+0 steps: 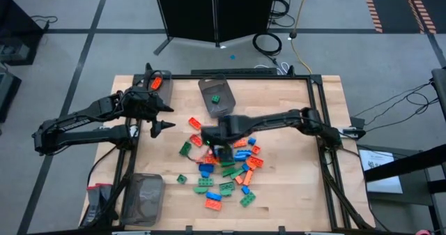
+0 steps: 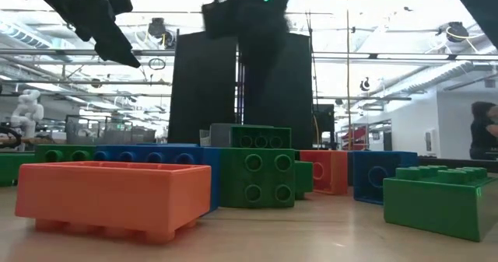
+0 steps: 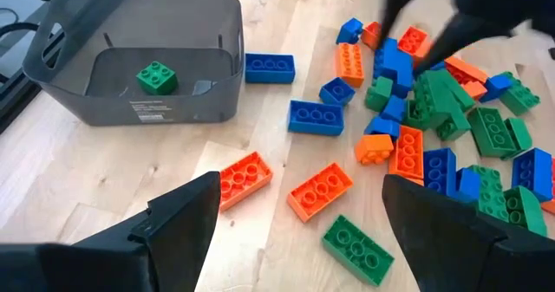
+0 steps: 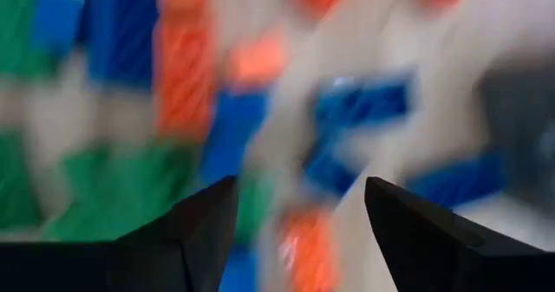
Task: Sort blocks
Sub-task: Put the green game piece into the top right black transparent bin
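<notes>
While the right gripper hangs over the far edge of the heap with its fingers spread and nothing between them, the step in hand looks like picking one brick out of the blocks, which lie scattered mid-table, a few loose ones off toward the left arm. To do it well, I would choose a brick lying apart from its neighbours, flat and stud-side up, come down square to its long sides, and close on the smooth walls rather than the studs, so nothing nearby gets nudged. The left gripper waits with its fingers also apart and empty, raised near the table's left edge. One green block already sits in the far bin, so green likely belongs there; a second bin stands at the near left corner. The bricks are hard, glossy plastic, boxy with round studs, in orange, green and blue; they should slip a little under a skewed pinch. Both bins are smoky, translucent, with rounded corners. The table is pale wood, fairly slick.
</notes>
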Available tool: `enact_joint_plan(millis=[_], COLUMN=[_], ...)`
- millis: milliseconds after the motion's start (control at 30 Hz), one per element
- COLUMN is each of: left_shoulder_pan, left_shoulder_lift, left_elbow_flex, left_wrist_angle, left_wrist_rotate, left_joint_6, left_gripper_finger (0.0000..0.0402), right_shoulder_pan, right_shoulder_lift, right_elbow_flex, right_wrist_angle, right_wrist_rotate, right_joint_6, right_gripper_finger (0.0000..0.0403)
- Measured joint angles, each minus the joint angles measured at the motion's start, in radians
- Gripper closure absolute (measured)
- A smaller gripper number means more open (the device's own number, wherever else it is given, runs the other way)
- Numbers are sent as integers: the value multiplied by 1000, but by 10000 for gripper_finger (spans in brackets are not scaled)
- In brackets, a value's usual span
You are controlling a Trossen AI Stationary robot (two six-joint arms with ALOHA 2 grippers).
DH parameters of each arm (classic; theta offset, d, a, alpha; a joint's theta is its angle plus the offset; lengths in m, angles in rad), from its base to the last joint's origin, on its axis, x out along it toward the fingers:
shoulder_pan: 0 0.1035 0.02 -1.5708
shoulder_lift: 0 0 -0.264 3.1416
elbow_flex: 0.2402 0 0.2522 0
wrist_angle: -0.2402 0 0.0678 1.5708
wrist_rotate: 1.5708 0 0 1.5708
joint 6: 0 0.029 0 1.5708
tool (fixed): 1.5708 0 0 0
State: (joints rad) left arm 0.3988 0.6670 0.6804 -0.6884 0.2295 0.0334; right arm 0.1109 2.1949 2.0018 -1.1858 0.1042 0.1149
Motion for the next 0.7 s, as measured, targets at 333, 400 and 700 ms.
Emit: enact_joint_plan(millis=[333, 400, 700], left_shoulder_pan=[0, 0, 0], left_shoulder_lift=[0, 0, 0], left_elbow_flex=[0, 0, 0], left_wrist_angle=[1, 1, 1], left_wrist_rotate=[0, 0, 0], left_joint_6=[0, 0, -1], left_gripper_finger=[79, 79, 79], right_shoulder_pan=[136, 142, 140], right_shoulder_lift=[2, 2, 18], right_elbow_flex=[0, 0, 0], right_wrist_angle=[48, 69, 90], right_wrist_rotate=[38, 71, 56], right_joint_6=[39, 29, 48], right_gripper_finger=[154, 154, 154])
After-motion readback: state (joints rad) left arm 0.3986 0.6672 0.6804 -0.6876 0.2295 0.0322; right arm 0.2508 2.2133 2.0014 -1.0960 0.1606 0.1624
